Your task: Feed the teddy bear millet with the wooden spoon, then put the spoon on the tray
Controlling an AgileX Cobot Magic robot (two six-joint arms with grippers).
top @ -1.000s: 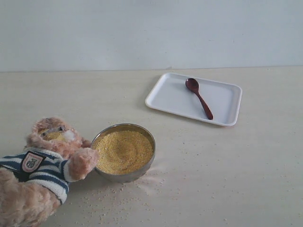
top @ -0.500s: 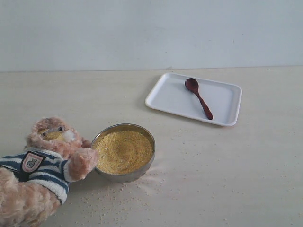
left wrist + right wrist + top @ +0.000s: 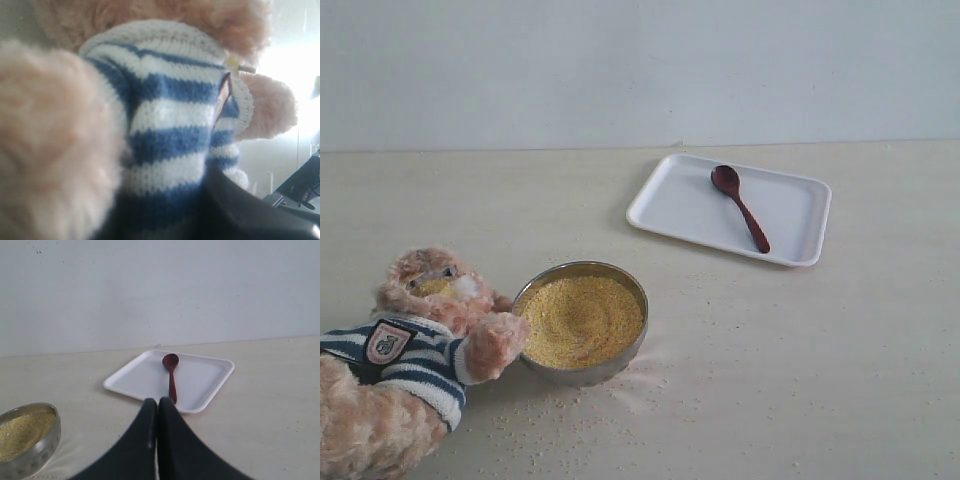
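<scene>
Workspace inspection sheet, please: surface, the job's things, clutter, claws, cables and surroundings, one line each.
Surface: pale table, flat.
Job's things: teddy bear lies at the near left, one paw against the steel bowl. The millet is heaped in that bowl. The wooden spoon lies in the tray, its bowl end toward the wall.
Clutter: loose grains scattered in front of the bowl.
Claws: right claw shut, holding nothing, pointed toward the tray. Left claw shows only partly against the bear's striped shirt; open or shut cannot be told.
Cables: none clear; blurred dark gear at the edge of the left wrist view.
Surroundings: plain pale wall behind the table.
</scene>
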